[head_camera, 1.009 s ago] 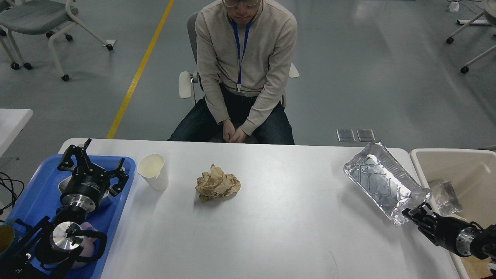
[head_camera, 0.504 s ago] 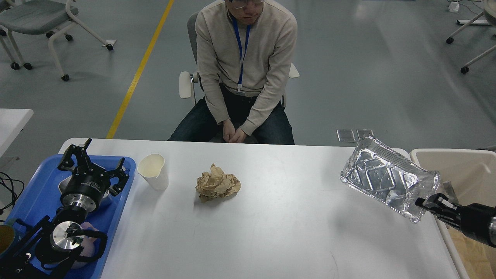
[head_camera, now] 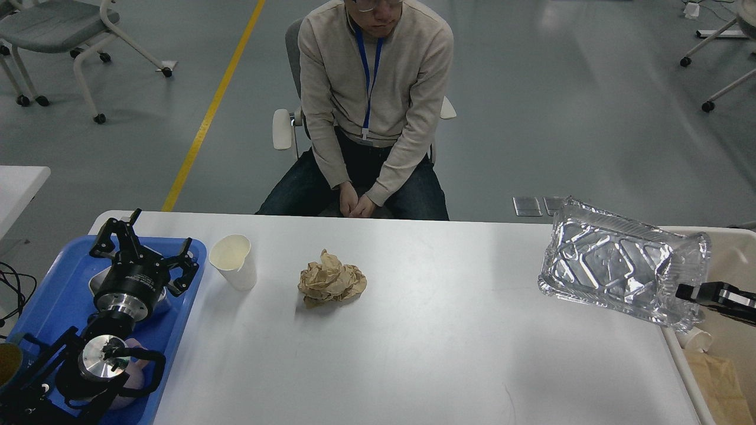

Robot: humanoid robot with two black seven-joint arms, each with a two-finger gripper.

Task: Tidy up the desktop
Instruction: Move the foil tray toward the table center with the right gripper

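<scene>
No writing is showing clearly enough to read anywhere, not even on the badge hanging from the seated person's (head_camera: 373, 106) blue lanyard. Across the desktop (head_camera: 425, 354) one white paper cup (head_camera: 234, 261) is standing near the left end, and one crumpled brown paper ball (head_camera: 331, 282) is lying just right of it, apart from it. One foil tray (head_camera: 623, 268) is hanging in the air over the desktop's right edge, pinched at its near corner by the right gripper (head_camera: 688, 292) (only the black fingertips are showing). Compared with a second ago, that tray is riding higher and further right, now partly over the beige bin (head_camera: 735, 260). The left gripper (head_camera: 142, 251) is hovering over the one blue tray (head_camera: 59, 295), its jaws spread wide and holding nothing, barely shifted from before
</scene>
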